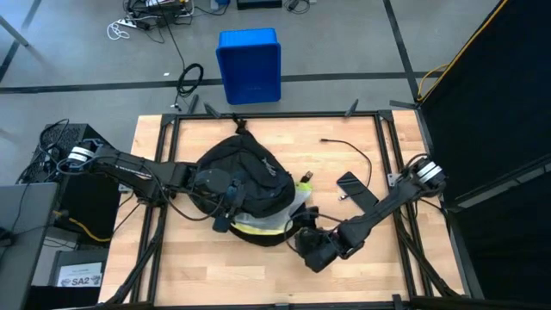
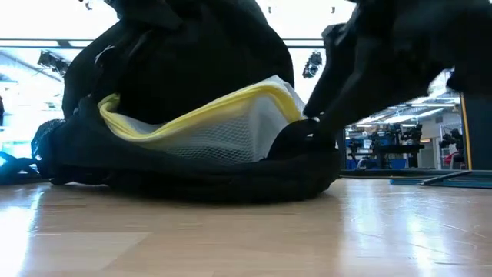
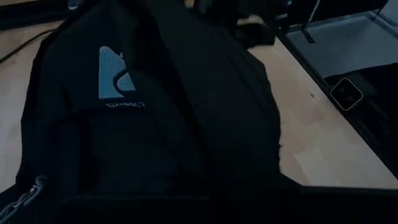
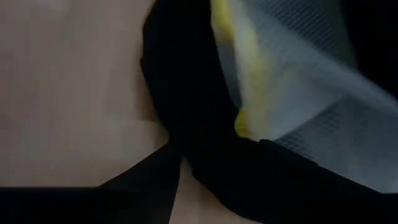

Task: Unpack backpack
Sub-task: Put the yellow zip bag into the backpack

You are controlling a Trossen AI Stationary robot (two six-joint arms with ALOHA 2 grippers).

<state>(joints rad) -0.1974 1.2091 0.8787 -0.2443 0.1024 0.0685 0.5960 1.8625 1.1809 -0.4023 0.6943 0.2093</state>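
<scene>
So the backpack was propped up around the middle of the tabletop, a bit toward the left edge, looking soft and floppy, the kind of fabric that sags and bunches wherever you pinch it. A white mesh pouch with yellow trim was poking out of its opening on the side facing the near edge; I'd guess it's light and limp, best taken by that trim. The left gripper sat on top of the pack with its fingers closed, though I couldn't tell if they'd pinched any fabric. The right gripper was down at the opening by the pouch, with its fingers partly open. A black cable and a flat dark item lay toward the right edge, so the near-right corner looked like the freest room.
</scene>
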